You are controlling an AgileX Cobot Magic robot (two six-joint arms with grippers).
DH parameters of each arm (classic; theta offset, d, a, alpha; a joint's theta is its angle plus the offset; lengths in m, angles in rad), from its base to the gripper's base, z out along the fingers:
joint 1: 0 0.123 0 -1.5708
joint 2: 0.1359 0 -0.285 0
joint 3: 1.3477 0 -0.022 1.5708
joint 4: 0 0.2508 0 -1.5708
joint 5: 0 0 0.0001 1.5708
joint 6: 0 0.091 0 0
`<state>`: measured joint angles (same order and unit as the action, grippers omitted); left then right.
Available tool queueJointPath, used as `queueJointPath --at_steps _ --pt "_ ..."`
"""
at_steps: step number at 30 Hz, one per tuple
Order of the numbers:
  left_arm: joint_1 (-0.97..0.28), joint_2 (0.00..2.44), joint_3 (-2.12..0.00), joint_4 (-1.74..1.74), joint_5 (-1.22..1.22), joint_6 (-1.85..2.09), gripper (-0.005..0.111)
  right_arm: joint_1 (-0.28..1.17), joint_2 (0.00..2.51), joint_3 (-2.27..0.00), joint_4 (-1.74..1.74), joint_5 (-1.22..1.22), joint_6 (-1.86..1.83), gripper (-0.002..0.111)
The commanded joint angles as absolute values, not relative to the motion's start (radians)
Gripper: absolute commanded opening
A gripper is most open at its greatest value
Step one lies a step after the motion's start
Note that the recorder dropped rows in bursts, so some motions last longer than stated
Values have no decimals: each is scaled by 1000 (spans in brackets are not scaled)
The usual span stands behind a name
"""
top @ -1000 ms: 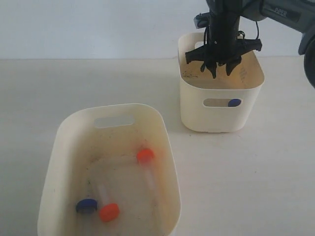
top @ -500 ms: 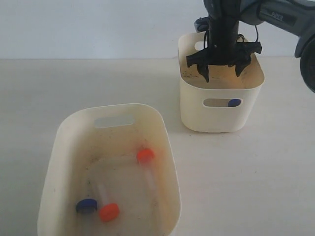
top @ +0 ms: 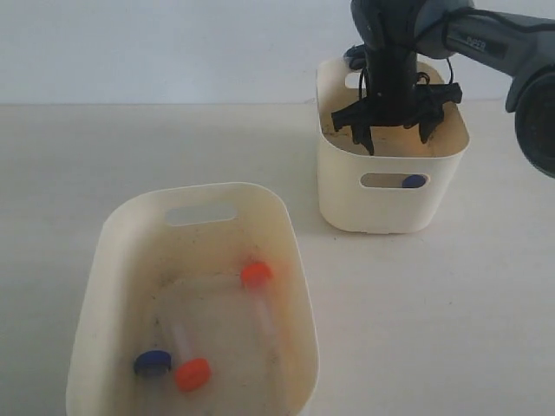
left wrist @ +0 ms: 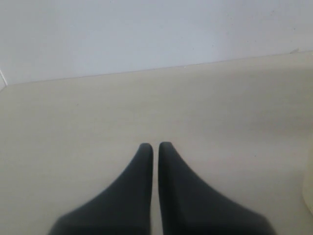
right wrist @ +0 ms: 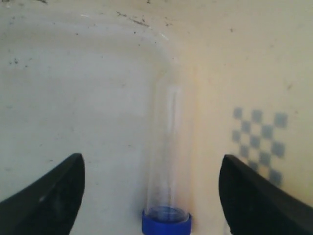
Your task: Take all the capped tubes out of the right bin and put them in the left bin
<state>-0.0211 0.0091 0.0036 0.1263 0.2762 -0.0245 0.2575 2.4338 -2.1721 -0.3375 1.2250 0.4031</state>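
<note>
The right bin (top: 392, 206) stands at the back right. My right gripper (top: 395, 132) hangs inside its rim, open. Its wrist view shows one capped tube (right wrist: 167, 161), clear with a blue cap (right wrist: 166, 224), lying on the bin floor between the spread fingers (right wrist: 49, 196), untouched. My right gripper (right wrist: 151, 159) holds nothing. That blue cap (top: 414, 181) also shows through the bin's front slot. The left bin (top: 108, 251) at the front holds three tubes: two orange caps (top: 256, 274) (top: 192, 373) and one blue cap (top: 152, 362). My left gripper (left wrist: 155, 147) is shut and empty over bare table.
A grey checkered patch (right wrist: 259, 139) marks the right bin's inner wall beside the tube. The bin's walls stand close around my right gripper. Pale tabletop (top: 416, 303) lies between the two bins, and a white wall (top: 173, 43) rises behind.
My right gripper's fingers have spread from partly open to wider apart, and it has sunk slightly deeper into the right bin. The tubes in the left bin have not moved.
</note>
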Motion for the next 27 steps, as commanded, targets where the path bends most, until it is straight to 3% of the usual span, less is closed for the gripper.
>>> queueJointPath --at_steps 1,27 --pt "-20 9 0 115 261 -36 4 259 2453 -2176 -329 1221 405 71" --pt "-20 9 0 115 261 -36 4 300 2366 -2176 -337 1221 405 71"
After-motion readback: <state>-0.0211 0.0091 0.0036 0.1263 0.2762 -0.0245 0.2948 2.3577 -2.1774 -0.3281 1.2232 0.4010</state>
